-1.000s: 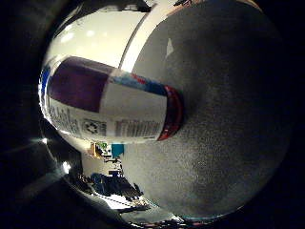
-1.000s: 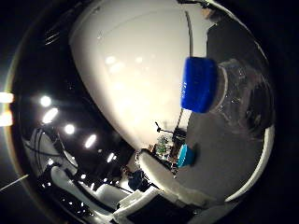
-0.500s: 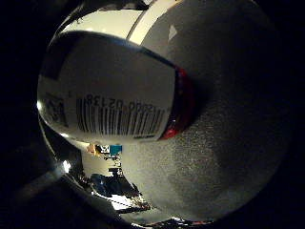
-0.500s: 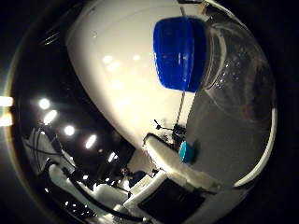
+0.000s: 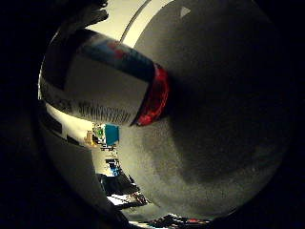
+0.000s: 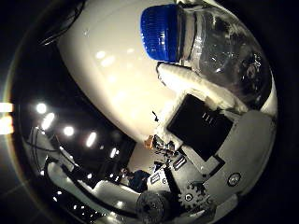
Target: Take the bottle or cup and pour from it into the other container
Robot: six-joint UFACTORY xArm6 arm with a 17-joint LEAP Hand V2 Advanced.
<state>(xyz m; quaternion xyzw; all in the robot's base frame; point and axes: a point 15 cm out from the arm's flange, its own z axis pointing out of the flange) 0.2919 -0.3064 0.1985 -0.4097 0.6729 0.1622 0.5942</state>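
Grasping step: bottle [image 6: 219, 51] with blue cap [image 6: 162, 32] and label [image 5: 95, 86] close against the palm, standing on the grey desk [image 5: 224, 119]. Hand [image 6: 205, 135] closing in, one of its fingers [image 6: 196, 86] curled across the clear body just below the cap; whether fully clamped, impossible to tell. Next move, by judgement: firm up the hold, lift clear of the desk, then carry to the other container, the teal cup beyond the bottle, and tip to pour.
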